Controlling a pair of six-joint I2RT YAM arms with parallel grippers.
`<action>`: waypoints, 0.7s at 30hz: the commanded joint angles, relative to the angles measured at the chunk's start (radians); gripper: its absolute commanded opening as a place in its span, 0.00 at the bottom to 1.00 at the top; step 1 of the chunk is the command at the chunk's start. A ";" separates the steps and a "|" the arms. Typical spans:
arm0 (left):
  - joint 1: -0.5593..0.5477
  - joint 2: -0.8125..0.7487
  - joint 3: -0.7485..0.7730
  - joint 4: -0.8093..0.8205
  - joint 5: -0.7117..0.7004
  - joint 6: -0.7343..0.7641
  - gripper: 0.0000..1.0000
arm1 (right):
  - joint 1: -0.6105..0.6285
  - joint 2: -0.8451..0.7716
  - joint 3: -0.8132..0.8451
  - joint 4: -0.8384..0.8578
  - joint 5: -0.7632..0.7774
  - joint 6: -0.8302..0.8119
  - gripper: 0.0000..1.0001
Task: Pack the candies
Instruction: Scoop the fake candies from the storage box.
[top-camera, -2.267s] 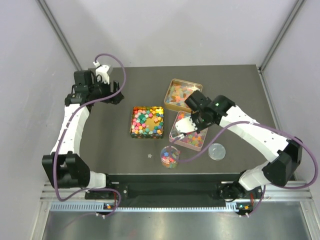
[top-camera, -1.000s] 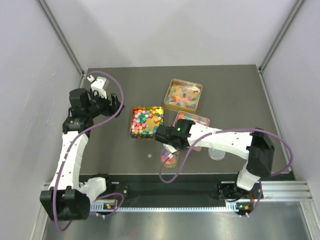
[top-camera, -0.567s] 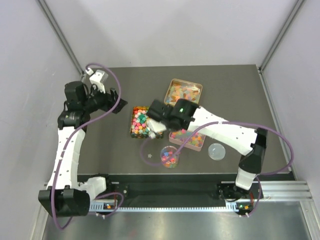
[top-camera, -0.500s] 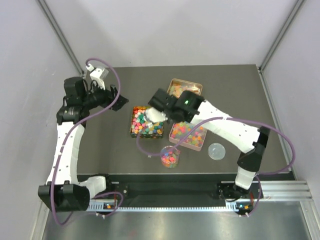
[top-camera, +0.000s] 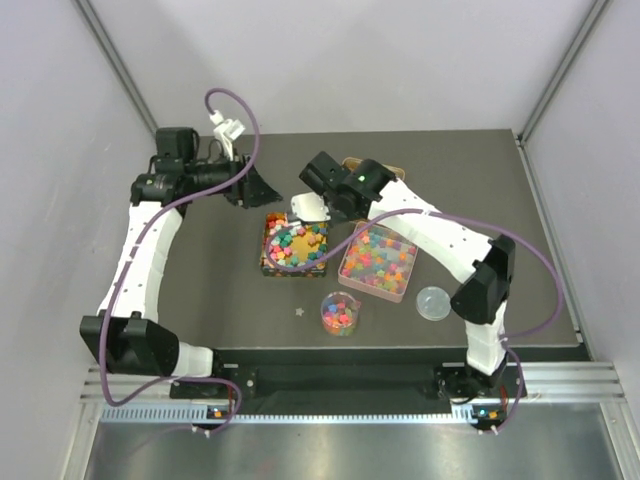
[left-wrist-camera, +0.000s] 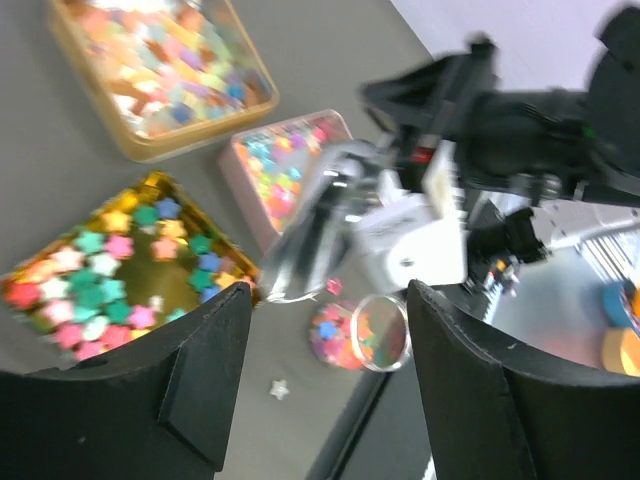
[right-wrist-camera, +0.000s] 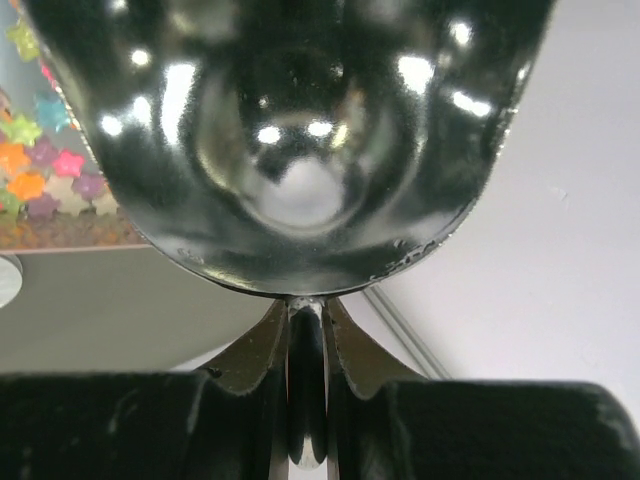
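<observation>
1. The left gripper hangs above the rear left part of the dark grey table, just beside the rear left corner of the square gold metal tin. Its two black fingers stand wide apart, with nothing between them.

2. The candies are small star-shaped pieces in pink, green, yellow, orange, blue and red. They lie in the square gold metal tin around a bare patch of its bottom.

3. One single pale star-shaped candy lies loose on the table, in front of the gold tin and just left of the cup.

4. The right gripper is clamped on the thin handle of a shiny metal scoop. In the overhead view this gripper sits over the rear edge of the gold tin. Whether the scoop touches the candies cannot be told.

5. The clear round plastic cup stands upright near the front edge, between the two front tins, and holds a small heap of candies.

6. The pink rectangular tin lies just right of the gold tin, full of candies.

7. The orange-gold rectangular tin sits behind it, holding paler candies and largely hidden by the right arm in the overhead view.

8. The clear round lid lies flat to the right of the pink tin.
</observation>
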 joint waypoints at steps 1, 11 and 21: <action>-0.067 0.000 -0.021 -0.002 0.006 -0.025 0.68 | -0.025 0.014 0.093 0.083 -0.058 0.011 0.00; -0.067 0.120 -0.026 -0.010 -0.005 -0.003 0.66 | -0.027 -0.059 0.147 0.130 -0.173 0.075 0.00; -0.070 0.253 0.038 0.051 -0.011 -0.036 0.66 | -0.025 -0.134 0.228 0.105 -0.351 0.076 0.00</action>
